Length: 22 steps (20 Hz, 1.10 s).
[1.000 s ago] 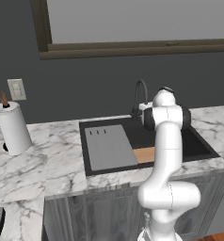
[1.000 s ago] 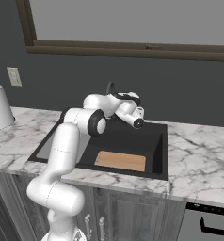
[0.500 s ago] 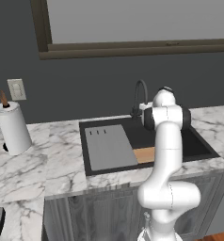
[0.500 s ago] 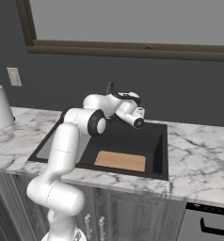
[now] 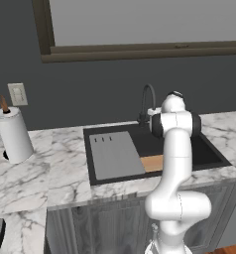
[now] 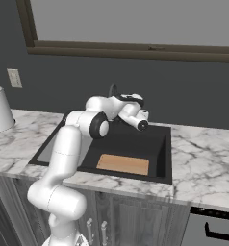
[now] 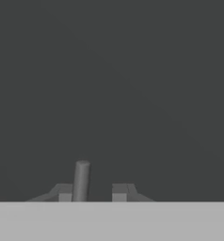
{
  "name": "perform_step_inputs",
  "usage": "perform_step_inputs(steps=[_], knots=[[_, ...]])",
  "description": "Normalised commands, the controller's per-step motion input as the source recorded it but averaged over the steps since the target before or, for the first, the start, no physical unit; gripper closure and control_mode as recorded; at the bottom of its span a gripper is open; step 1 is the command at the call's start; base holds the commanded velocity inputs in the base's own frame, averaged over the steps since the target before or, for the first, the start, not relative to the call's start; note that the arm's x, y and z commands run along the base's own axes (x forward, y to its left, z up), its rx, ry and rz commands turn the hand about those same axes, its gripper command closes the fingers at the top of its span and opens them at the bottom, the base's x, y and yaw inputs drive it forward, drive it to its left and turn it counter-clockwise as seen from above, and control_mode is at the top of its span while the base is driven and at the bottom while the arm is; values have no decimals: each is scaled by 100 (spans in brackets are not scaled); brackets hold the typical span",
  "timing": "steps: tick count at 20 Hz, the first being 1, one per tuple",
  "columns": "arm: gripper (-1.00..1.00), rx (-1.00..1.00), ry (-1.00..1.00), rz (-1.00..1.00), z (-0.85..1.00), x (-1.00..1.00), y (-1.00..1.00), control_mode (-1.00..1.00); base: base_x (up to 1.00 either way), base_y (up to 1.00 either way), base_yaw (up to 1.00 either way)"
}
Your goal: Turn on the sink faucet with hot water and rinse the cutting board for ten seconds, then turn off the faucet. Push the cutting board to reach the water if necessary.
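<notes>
So, quick notes on the tap step:
gripper: sitting partly parted around the faucet's thin lever, left tip touching, no squeeze showing
sink faucet: slim dark gooseneck, smooth metal; nudging gently seems wise
cutting board: flat tan wood, lying in the matte black sink
water: not running yet

The arm hides the board's right end and the faucet's base; the paper roll is cut off.
</notes>
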Motion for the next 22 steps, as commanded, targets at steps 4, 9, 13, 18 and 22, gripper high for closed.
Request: perform_step_inputs(steps=[4,9,13,18,22], knots=[[100,0,0,0,0,-20,-49,-100,0,0,0],[100,0,0,0,-2,-29,-60,-100,0,0,0],[100,3,0,0,-2,-28,-74,-100,0,0,0],[100,3,0,0,-1,-18,-76,-100,0,0,0],[100,4,0,0,-3,-12,-76,-100,0,0,0]])
